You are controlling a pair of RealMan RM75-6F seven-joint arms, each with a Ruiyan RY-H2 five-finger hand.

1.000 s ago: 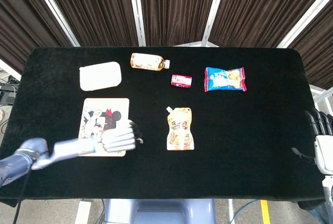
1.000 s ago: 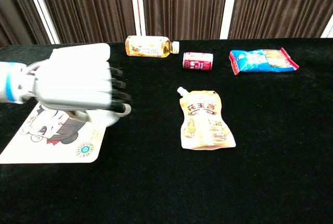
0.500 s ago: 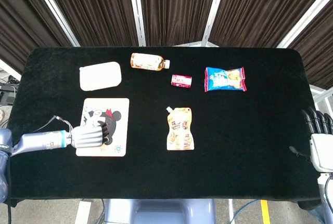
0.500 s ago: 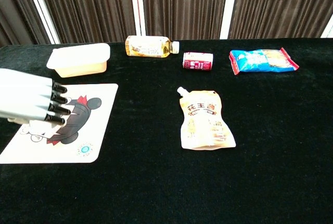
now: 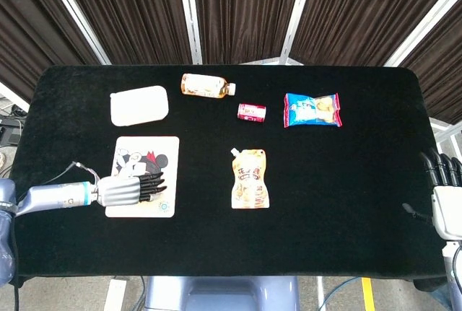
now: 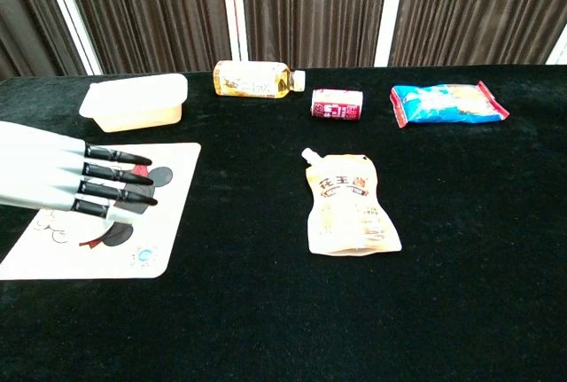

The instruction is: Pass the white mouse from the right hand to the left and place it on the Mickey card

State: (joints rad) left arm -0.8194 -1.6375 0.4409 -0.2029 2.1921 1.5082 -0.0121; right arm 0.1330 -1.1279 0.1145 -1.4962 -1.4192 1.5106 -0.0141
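Seemingly the release step: left hand (image 5: 126,190) low, fingers (image 6: 120,174) stretched out and apart, pinching nothing, Mickey card (image 5: 162,154) beneath the fingertips. White mouse unseen, perhaps behind the fingers under the palm. Right hand (image 5: 442,188) empty, fingers straight. Next: lift clear and check the mouse is on the card.

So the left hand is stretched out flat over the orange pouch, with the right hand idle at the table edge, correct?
Not quite. The left hand is stretched out flat over the Mickey card, not the orange pouch, which lies untouched mid-table. Both views show this. The right hand is indeed idle at the table edge.
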